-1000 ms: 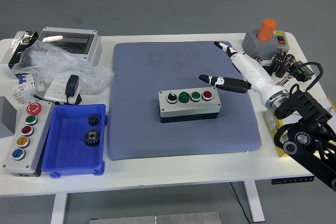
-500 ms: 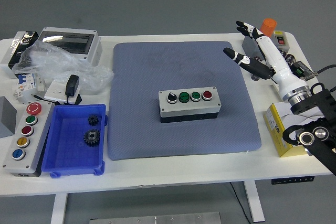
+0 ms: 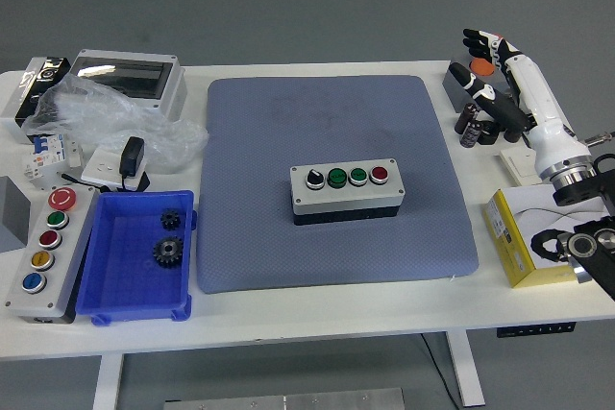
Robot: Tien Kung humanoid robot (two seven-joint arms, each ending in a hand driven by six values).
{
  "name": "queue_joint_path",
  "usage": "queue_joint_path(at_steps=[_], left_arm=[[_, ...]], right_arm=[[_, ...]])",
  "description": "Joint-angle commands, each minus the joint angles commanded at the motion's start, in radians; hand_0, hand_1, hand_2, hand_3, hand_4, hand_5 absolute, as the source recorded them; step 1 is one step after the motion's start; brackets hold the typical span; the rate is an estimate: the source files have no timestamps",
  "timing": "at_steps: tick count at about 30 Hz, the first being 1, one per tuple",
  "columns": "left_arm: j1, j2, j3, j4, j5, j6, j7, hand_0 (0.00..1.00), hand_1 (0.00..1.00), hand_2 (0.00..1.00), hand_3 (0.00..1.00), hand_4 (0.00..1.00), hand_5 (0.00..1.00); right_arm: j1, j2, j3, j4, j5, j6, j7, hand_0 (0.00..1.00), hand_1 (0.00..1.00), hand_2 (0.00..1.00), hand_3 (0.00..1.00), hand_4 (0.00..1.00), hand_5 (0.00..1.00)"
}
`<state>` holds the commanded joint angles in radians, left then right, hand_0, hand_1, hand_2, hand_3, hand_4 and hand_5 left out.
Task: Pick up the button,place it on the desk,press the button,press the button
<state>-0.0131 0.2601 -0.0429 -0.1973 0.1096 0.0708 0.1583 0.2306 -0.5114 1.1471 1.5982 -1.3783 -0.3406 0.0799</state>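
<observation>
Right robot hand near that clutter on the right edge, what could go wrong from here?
The right robot hand, fingers spread and holding nothing, hovers over the orange-topped grey box and black cylinders; a low sweep might topple them. The yellow box lies close under its forearm and could get nudged. The button box sits mid-mat, so any reach back crosses that clutter.

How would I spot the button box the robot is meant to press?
Find the big blue-grey mat covering the table's middle. The button box sits alone on it: grey, with four controls in a row. The other box, left of the blue tray, has its buttons in a column.
</observation>
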Motion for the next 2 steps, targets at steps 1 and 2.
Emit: queue_joint_path(at_steps=[1,2], left_arm=[[0.0,0.0,0.001,0.0,-0.001,0.0,0.0,0.691,0.703,0.634,0.632,0.62,0.371],[0.001,0.0,0.002,0.0,-0.003,-0.001,0.001,0.691,0.703,0.634,0.632,0.62,0.371]], right_arm=[[-0.001,0.001,0.005,0.0,0.001,-0.001,0.002,0.94,0.857,0.849,0.851,0.998,0.868],[-0.002,0.002,0.011,0.001,0.005,-0.001,0.006,0.94,0.857,0.849,0.851,0.998,0.868]])
